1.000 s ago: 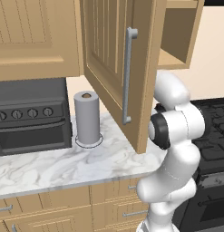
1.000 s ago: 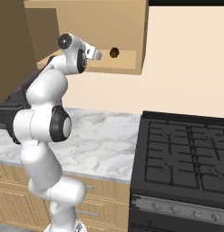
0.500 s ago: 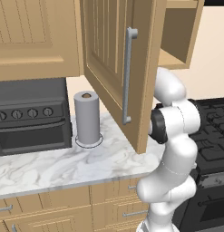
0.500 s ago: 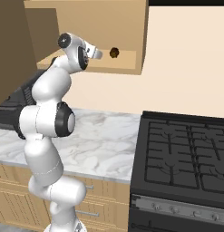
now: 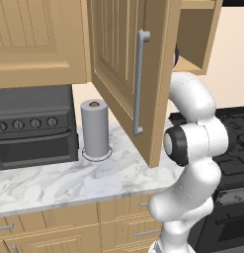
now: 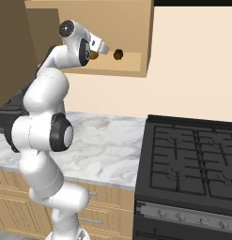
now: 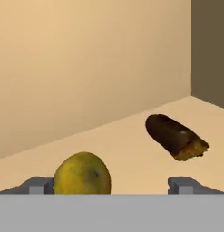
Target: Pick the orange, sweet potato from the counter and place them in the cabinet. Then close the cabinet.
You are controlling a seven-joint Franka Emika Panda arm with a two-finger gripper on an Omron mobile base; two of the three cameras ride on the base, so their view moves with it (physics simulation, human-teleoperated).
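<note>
So my fingers are spread open with nothing in them, pulling back off the orange that sits on the cabinet shelf toward its back, sweet potato beside it, leaving only the door to shut.

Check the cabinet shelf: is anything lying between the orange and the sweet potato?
Nothing: in the hand view, bare shelf separates the orange from the sweet potato.
</note>
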